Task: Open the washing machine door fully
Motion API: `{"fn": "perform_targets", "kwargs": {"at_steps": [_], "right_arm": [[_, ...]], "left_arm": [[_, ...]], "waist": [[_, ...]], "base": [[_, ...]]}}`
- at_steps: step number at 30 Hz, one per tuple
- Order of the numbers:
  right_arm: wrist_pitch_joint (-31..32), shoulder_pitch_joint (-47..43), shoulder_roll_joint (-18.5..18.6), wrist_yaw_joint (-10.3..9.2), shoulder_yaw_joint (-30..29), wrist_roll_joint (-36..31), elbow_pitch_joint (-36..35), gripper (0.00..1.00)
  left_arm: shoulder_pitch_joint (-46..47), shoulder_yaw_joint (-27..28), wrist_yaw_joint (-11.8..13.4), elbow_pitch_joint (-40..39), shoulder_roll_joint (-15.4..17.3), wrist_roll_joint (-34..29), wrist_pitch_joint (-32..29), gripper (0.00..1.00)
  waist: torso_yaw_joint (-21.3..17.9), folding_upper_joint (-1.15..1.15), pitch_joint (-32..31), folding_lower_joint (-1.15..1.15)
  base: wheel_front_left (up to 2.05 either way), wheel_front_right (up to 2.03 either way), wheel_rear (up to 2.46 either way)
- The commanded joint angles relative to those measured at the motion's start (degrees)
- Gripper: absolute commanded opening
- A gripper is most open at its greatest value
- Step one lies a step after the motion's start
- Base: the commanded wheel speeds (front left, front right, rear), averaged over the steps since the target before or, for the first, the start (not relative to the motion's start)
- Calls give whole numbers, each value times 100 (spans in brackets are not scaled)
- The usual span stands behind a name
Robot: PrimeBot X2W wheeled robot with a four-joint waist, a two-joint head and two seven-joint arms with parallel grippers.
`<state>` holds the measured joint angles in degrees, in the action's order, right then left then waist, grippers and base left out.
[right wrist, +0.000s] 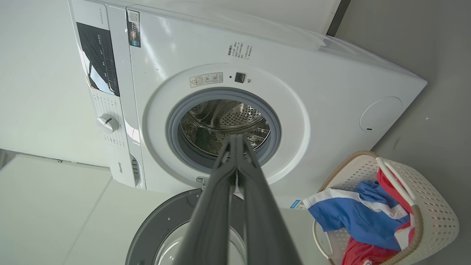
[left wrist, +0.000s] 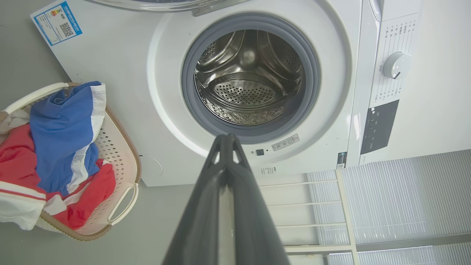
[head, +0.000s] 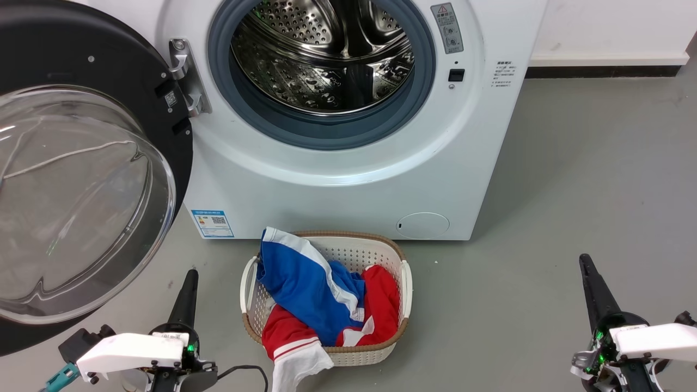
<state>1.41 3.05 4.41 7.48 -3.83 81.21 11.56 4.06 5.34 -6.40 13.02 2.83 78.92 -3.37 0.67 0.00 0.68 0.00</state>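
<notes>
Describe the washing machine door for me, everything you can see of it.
The washing machine door is round, with a wide glossy black rim around a clear, bulging glass bowl. A metal hinge joins it to the washing machine. It stands wide open on the robot's left, inner face toward the head camera. The left gripper sits apart below it.

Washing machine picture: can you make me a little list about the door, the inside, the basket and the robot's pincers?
door: washing machine door stands wide open on its hinge, at the left of the washing machine
inside: shiny steel drum with holes, uncovered
basket: laundry basket on the floor in front of the machine
in basket: blue, red and white clothes
left pincer: shut, holding nothing, low beside the door
right pincer: shut, holding nothing
</notes>
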Motion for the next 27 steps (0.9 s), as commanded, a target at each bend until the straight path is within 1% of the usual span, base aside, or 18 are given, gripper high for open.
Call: {"fn": "perform_targets", "kwargs": {"at_steps": [1, 27], "right_arm": [[29, 116, 26, 2, -14, 121, 14, 0], [344, 322, -11, 2, -72, 1200, 233, 0]], "left_arm": [[117, 22, -28, -8, 8, 107, -33, 0], [238, 126, -114, 103, 7, 1256, -315, 0]], "waist": [[-2, 0, -2, 0], [-60, 0, -45, 0]], "base": [[0, 0, 0], [0, 0, 0]]}}
